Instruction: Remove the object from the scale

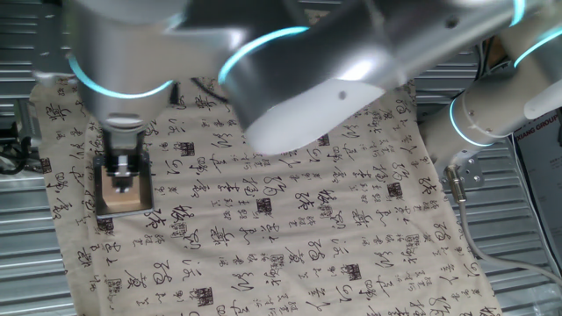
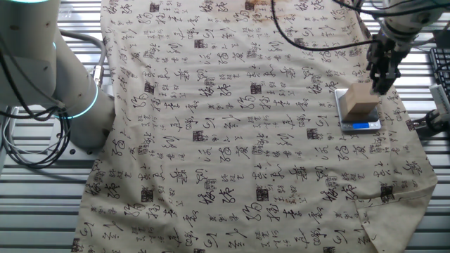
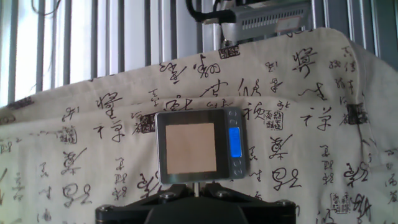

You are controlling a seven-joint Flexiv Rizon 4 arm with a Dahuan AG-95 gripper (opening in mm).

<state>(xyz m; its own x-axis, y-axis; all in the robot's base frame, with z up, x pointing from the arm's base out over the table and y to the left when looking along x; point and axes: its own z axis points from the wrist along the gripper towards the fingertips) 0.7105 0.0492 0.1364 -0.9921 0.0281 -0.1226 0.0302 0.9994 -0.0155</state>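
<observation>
The object, a tan wooden block [image 2: 361,102], sits on the scale [image 2: 370,127], a small dark scale with a blue lit display, near the cloth's right edge. In the hand view the block [image 3: 193,148] covers most of the scale's platform, with the scale's display [image 3: 235,142] on the right. In one fixed view the block [image 1: 124,198] lies just under my gripper [image 1: 123,178]. My gripper [image 2: 383,76] hovers above the block without touching it. The fingers look partly open and empty, and my gripper [image 3: 198,185] sits at the bottom edge of the hand view.
A beige cloth [image 2: 232,126] with black calligraphy covers the slatted metal table. A second arm's base [image 2: 67,91] stands at the left. A grey box [image 3: 267,22] and cables sit beyond the cloth's far edge. My own arm [image 1: 290,79] spans the table.
</observation>
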